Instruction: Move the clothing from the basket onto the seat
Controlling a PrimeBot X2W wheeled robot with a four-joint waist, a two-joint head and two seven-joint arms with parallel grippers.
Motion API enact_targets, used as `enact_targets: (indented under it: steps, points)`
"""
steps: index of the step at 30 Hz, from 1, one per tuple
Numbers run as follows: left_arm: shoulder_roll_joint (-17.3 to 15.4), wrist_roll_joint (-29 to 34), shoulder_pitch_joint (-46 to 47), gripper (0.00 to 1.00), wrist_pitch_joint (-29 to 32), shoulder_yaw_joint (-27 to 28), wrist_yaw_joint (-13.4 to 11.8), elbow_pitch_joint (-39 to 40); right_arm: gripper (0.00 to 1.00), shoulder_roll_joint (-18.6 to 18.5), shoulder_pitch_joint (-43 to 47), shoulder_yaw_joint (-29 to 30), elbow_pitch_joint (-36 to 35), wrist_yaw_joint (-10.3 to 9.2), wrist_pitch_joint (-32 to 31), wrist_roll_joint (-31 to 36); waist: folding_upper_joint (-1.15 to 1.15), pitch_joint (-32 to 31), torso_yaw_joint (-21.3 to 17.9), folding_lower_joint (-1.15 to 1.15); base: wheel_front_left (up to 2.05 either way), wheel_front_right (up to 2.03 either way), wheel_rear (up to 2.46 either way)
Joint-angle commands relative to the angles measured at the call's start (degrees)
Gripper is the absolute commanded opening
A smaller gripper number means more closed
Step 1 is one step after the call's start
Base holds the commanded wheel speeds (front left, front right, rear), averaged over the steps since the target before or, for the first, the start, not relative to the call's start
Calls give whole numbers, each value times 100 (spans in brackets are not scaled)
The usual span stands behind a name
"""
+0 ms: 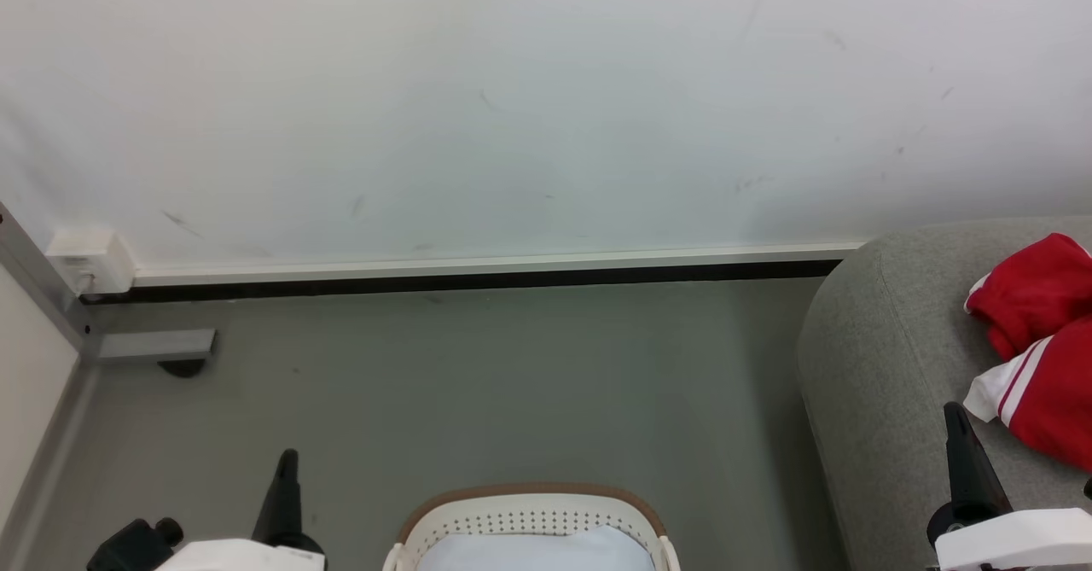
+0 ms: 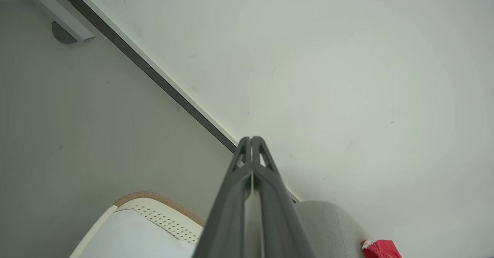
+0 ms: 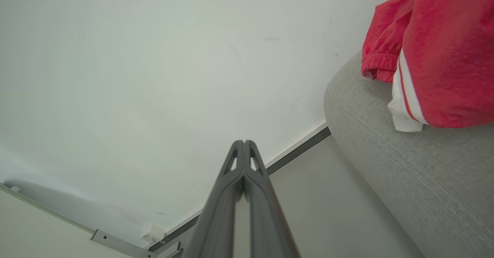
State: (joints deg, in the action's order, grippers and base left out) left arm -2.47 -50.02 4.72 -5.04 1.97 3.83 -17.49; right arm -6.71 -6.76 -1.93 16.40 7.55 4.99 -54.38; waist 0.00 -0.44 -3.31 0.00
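Observation:
The red clothing (image 1: 1045, 340) with white striped trim lies bunched on the grey seat (image 1: 879, 383) at the right; it also shows as the clothing (image 3: 436, 53) on the seat (image 3: 405, 165). The white perforated basket (image 1: 533, 520) with a brown rim stands at the bottom centre, its pale lining bare. My left gripper (image 1: 288, 456) is shut and holds nothing, left of the basket. My right gripper (image 1: 955, 410) is shut and holds nothing, over the seat's front left part, beside the clothing. In the wrist views the left gripper (image 2: 251, 139) and right gripper (image 3: 244, 142) have their fingers pressed together.
A white wall (image 1: 546, 101) with a dark skirting strip (image 1: 478, 281) runs across the back. Grey floor (image 1: 512, 383) lies between the wall, basket and seat. A metal frame with a foot (image 1: 158, 347) and a small white box (image 1: 90, 259) stand at the left corner.

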Motion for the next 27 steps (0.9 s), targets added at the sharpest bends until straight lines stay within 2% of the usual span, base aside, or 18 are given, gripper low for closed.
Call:
enact_targets:
  steps: [1, 27]
  points:
    - [-35, -259, 135, 0, 63, 58, 36, 106, 0, 15, -50, 72, -100, -4, -65, -234, 0, 1, 9, 0, 0, 0, 0]
    - [-46, -1807, 169, 0, 496, 224, 171, 194, 0, 156, -23, 383, -150, -6, -496, -1617, 0, 16, 107, 0, 0, 0, 0]
